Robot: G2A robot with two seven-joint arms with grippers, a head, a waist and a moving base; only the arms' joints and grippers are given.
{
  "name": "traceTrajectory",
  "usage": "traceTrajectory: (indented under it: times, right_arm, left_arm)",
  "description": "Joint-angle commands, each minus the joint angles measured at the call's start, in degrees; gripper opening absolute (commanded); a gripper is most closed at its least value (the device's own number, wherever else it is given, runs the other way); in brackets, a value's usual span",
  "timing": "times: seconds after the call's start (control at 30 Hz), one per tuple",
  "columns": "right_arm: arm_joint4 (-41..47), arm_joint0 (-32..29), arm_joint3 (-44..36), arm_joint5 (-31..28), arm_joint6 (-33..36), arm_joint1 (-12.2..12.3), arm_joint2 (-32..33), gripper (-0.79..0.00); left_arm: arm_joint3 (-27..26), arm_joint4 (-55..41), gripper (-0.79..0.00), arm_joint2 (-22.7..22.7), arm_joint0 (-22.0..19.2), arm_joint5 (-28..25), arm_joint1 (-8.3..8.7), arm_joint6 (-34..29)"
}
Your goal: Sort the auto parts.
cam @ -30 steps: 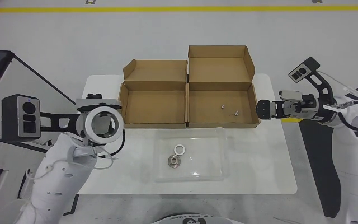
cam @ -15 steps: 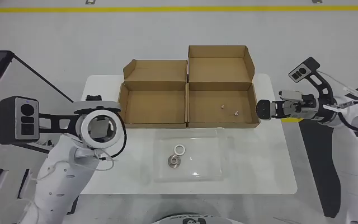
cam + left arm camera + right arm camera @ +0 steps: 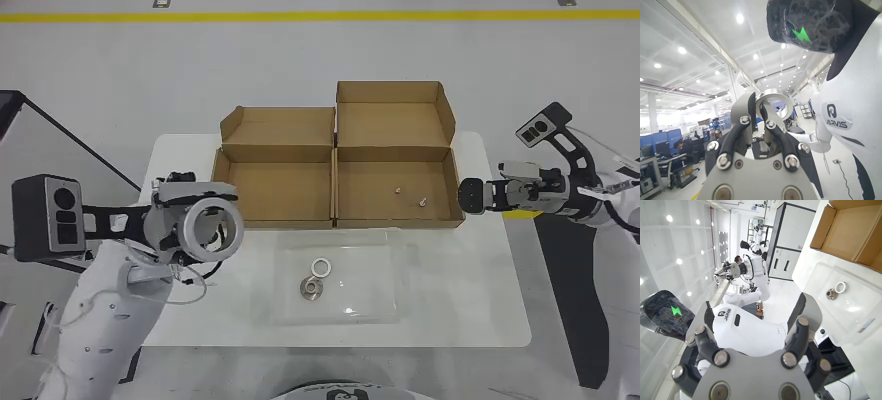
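A: Okay, quick, any writing we could read?
B: We read JARVIS on the robot's body, and found a small sticker (image 3: 866, 325) on the clear tray (image 3: 838, 332), near its rim, print too small to make out. Both cardboard boxes were plain.

A: Grippers?
B: We logged the left gripper (image 3: 758, 111) clamped on a metal ring (image 3: 780, 113), one finger inside the hole and one outside, pinching the wall. From above, we saw it held over the table's (image 3: 480, 300) left part, near the front left corner of the left box (image 3: 272, 190), with the ring's opening facing up. We saw the right gripper (image 3: 755, 302) spread wide with nothing in it, just beside the outer wall of the right box (image 3: 390, 170).

A: Other parts?
B: We counted a white ring (image 3: 322, 267) and a flanged bushing (image 3: 311, 289) in the tray, just beside each other toward its left half. We also marked two small parts (image 3: 422, 200) on the right box's floor; we couldn't tell what kind.

A: Edges, free room?
B: We noted the boxes side by side, walls touching, lids folded back. The tray's far edge sat just beside their front walls. Bare tabletop lay on both sides of the tray, and the tray's right half was bare too.
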Motion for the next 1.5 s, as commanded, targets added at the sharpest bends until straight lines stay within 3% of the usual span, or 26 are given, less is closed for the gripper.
traceTrajectory:
  times: [0.0, 0.37, 0.87, 1.47]
  right_arm:
    - [0.00, 0.00, 0.00, 0.00, 0.00, 0.00, 0.00, 0.000]
    - [0.00, 0.00, 0.00, 0.00, 0.00, 0.00, 0.00, 0.000]
    - [0.00, 0.00, 0.00, 0.00, 0.00, 0.00, 0.00, 0.000]
    - [0.00, 0.00, 0.00, 0.00, 0.00, 0.00, 0.00, 0.000]
  left_arm:
    - [-0.24, -1.26, -0.785, 0.50, 0.26, 0.53, -0.31, 1.52]
    - [-0.89, -2.71, -0.785, 1.13, 0.15, 1.37, -1.60, 4.08]
    - [-1.91, 5.52, -0.785, -1.55, 0.29, -3.47, -1.73, -4.83]
    - [-3.58, 0.08, -0.785, 0.23, 2.01, 0.58, -2.80, -1.28]
